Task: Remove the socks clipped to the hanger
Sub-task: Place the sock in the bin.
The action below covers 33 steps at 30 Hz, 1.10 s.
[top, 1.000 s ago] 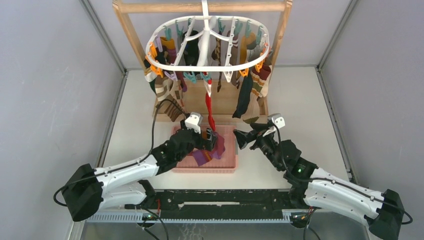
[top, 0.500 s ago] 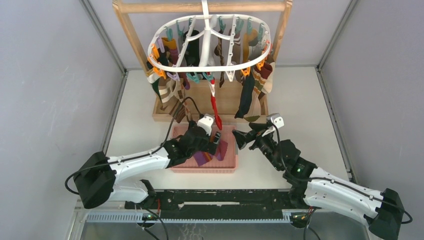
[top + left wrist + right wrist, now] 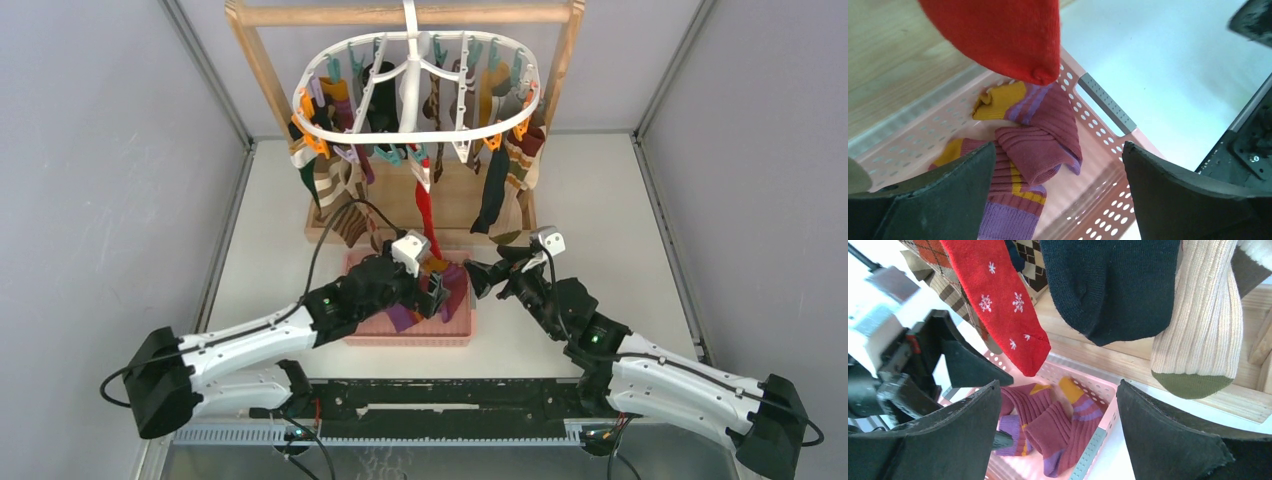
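Many socks [image 3: 490, 190] hang clipped on the white hanger [image 3: 409, 95]; a few lie in the pink basket [image 3: 410, 339] on the desk [image 3: 600, 200]. Left hand [image 3: 434, 288]: fingers apart, empty, over the basket, just below the toe of the red sock [image 3: 425, 212]. Right hand [image 3: 478, 277]: also spread, empty, just beside. Risks: both hands reach for that sock and collide; a sideways tug swings the hanger; the clip fails to let go.

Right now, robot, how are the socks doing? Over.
Left tool, right tool open, empty. Red snowflake sock clipped on hanger; maroon socks in pink basket. Nothing in the way.
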Tool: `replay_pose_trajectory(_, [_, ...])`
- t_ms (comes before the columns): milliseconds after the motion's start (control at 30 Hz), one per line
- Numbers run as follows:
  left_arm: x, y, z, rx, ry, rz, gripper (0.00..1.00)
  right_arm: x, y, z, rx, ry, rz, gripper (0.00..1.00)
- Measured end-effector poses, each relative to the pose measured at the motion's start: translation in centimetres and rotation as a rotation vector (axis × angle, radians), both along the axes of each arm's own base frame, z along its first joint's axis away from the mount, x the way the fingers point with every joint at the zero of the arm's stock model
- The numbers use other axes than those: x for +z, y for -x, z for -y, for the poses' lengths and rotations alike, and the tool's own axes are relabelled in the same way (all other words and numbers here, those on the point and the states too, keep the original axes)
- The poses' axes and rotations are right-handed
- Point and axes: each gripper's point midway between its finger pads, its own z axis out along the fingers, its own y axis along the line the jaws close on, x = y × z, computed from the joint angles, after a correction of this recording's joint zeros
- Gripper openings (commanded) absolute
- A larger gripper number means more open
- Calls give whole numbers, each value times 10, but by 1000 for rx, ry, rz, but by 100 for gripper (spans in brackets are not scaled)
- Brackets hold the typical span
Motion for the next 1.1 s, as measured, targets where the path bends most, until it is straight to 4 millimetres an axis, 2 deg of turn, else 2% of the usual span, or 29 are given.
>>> replay_pose_trajectory(167, [24, -3, -21, 78, 65, 79, 100, 0, 0, 0, -1, 0, 0, 91])
replay_pose_trajectory(400, [53, -9, -76, 293, 200, 222, 86, -2, 0, 0, 3, 2, -1, 91])
replay_pose_trajectory(600, [62, -6, -114, 411, 305, 301, 70, -9, 1, 0, 9, 16, -11, 91])
replay_pose_trajectory(767, [68, -11, -132, 505, 340, 341, 62, -14, 1, -2, 17, 27, -19, 91])
replay_pose_trajectory(867, [64, -17, -140, 562, 324, 354, 51, -16, 1, -3, 20, 33, -24, 91])
replay_pose_trajectory(1000, [54, -33, -153, 639, 294, 367, 52, -16, 1, -4, 21, 34, -25, 91])
replay_pose_trajectory(1100, [46, -45, -160, 670, 273, 368, 64, -16, 1, -4, 21, 33, -24, 91])
